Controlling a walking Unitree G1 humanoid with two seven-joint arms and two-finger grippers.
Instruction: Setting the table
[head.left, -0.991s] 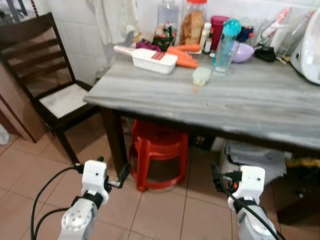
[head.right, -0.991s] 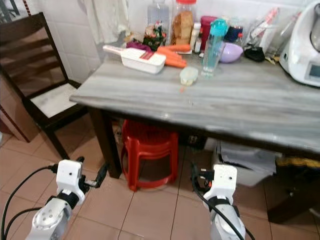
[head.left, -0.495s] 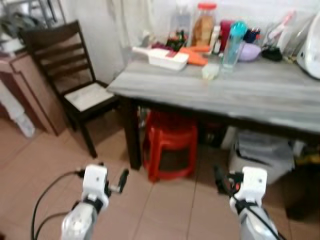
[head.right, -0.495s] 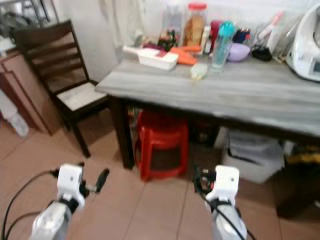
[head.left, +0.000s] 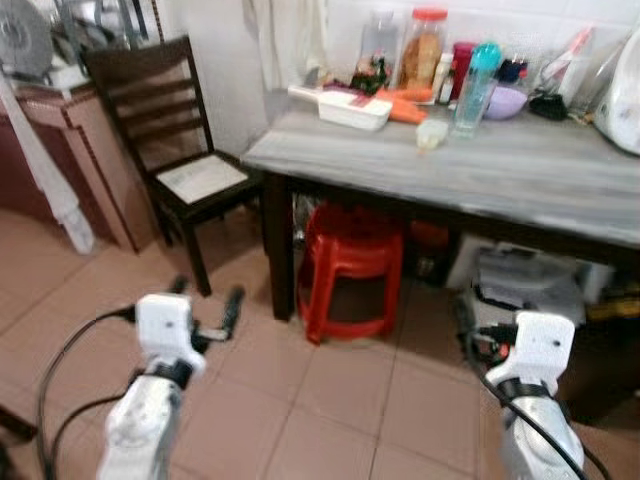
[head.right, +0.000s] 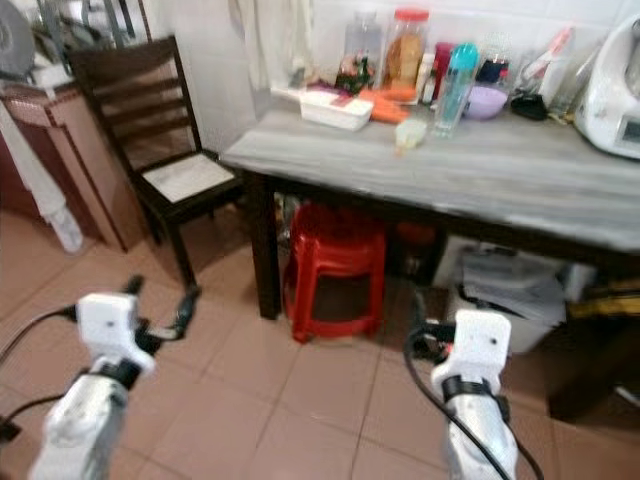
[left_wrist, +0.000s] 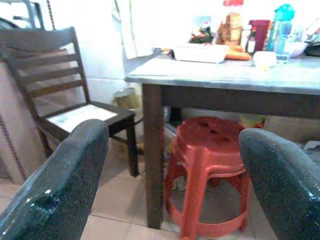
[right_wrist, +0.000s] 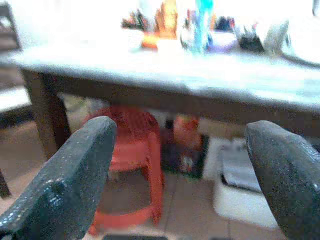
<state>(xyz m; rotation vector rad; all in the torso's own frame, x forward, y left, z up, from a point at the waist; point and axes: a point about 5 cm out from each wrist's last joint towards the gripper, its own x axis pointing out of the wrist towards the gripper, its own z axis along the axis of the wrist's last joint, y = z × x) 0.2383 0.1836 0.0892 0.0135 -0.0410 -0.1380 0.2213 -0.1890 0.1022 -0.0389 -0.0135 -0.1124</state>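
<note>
Both claws, left (left_wrist: 170, 165) and right (right_wrist: 175, 170), hung spread apart and empty above the tiled floor (head.left: 330, 390), facing the cluttered bench (head.left: 520, 170) and red stool (head.left: 352, 265).

So the desk (head.left: 520, 180) sits ahead against the wall with a stool (head.left: 350, 270) tucked under its left end, a chair (head.left: 170, 150) off to its left, and jars, a bottle (head.left: 474, 75) and carrots (head.left: 405, 105) along the back edge.
</note>
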